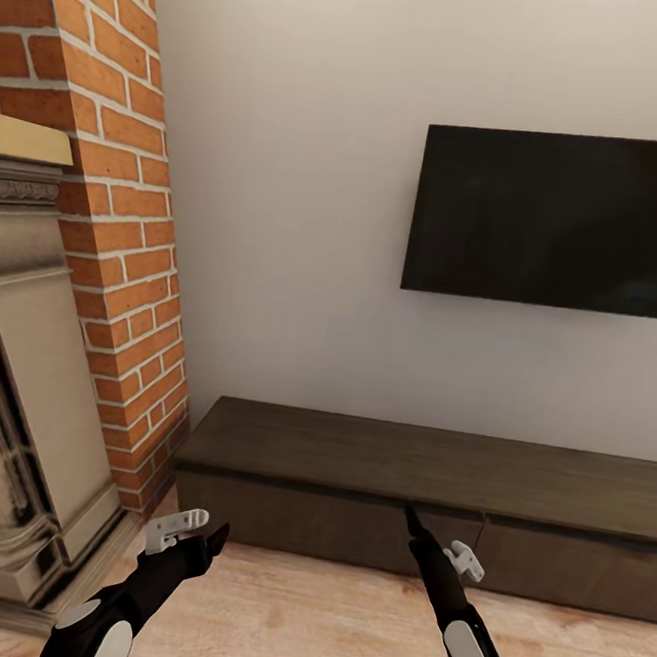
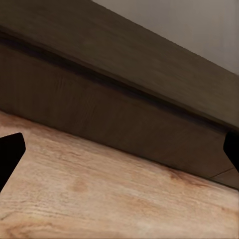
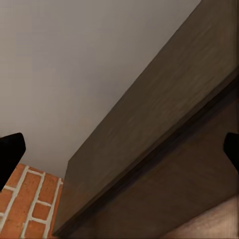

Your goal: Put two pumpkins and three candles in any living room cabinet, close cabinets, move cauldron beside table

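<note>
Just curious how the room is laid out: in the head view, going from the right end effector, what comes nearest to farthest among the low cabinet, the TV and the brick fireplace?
1. Cabinet: directly ahead of the right end effector, at its tip.
2. TV: on the wall above the cabinet.
3. Brick fireplace: far over on the left side.

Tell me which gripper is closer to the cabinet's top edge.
The right gripper: its tip reaches the lip of the cabinet, while the left gripper sits lower, over the floor.
</note>
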Robot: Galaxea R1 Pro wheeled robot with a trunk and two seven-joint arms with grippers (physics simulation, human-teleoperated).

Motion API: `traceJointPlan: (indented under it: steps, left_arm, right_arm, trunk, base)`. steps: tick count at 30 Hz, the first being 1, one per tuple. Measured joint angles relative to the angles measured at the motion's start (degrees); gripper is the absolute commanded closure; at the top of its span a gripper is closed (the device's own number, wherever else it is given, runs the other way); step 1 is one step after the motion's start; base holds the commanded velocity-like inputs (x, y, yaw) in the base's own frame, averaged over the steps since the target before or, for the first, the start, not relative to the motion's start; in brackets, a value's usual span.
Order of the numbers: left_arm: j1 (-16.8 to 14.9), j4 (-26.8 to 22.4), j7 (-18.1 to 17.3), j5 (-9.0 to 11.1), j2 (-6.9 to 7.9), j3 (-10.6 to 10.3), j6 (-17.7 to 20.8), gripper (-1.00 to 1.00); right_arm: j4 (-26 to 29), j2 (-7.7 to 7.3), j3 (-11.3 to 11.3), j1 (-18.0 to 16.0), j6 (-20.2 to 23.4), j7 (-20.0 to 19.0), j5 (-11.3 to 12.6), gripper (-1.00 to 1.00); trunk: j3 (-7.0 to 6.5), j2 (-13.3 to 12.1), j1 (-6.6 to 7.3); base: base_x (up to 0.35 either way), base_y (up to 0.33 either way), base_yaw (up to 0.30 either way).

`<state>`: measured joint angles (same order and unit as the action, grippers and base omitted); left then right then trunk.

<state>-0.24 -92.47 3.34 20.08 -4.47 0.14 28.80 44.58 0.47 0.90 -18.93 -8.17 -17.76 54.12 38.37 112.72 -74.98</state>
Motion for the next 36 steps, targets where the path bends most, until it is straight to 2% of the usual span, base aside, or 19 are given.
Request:
traceJointPlan:
  steps: [7, 10, 18, 20, 23, 29, 36]
  left_arm:
    - [0.0, 0.0, 0.0, 0.0, 0.00, -0.1, 0.0, -1.00]
    - [0.0, 0.0, -0.1, 0.0, 0.00, -0.1, 0.1, -1.00]
    - [0.0, 0.0, -0.1, 0.0, 0.00, -0.1, 0.1, -1.00]
    - [0.0, 0.0, -0.1, 0.0, 0.00, -0.1, 0.1, -1.00]
    - [0.0, 0.0, -0.1, 0.0, 0.00, -0.2, 0.1, -1.00]
    - [0.0, -0.1, -0.2, 0.0, 0.00, -0.2, 0.2, -1.00]
    - [0.0, -0.1, -0.2, 0.0, 0.00, -0.4, 0.2, -1.00]
  right_arm:
    - [-0.4, 0.01, 0.0, 0.0, 0.1, 0.4, 0.0, -1.00]
    - [-2.1, 0.00, 0.3, -0.1, 0.4, 2.1, 0.7, -1.00]
    - [-2.3, -0.91, 2.5, -0.3, 0.8, 2.8, 7.5, -1.00]
    - [-2.0, -1.42, 3.5, -0.3, 0.8, 3.0, 10.8, -1.00]
    - [-2.0, -1.63, 3.9, -0.3, 0.7, 3.2, 12.2, -1.00]
    - [-1.8, -1.72, 3.6, -0.3, 0.7, 3.2, 12.1, -1.00]
    - [-1.9, -1.71, 3.6, -0.3, 0.7, 2.8, 10.0, -1.00]
  trunk:
    - [1.26, 2.8, -1.54]
    - [1.80, 4.0, -2.20]
    - [3.23, 7.2, -3.95]
    - [3.59, 8.0, -4.39]
    - [4.13, 9.2, -5.05]
    - [5.21, 11.6, -6.37]
    - [6.46, 14.4, -7.91]
  base:
    - [0.000, 0.000, 0.000]
    - [0.000, 0.000, 0.000]
    - [0.000, 0.000, 0.000]
    - [0.000, 0.000, 0.000]
    - [0.000, 0.000, 0.000]
    - [0.000, 0.000, 0.000]
    - [0.000, 0.000, 0.000]
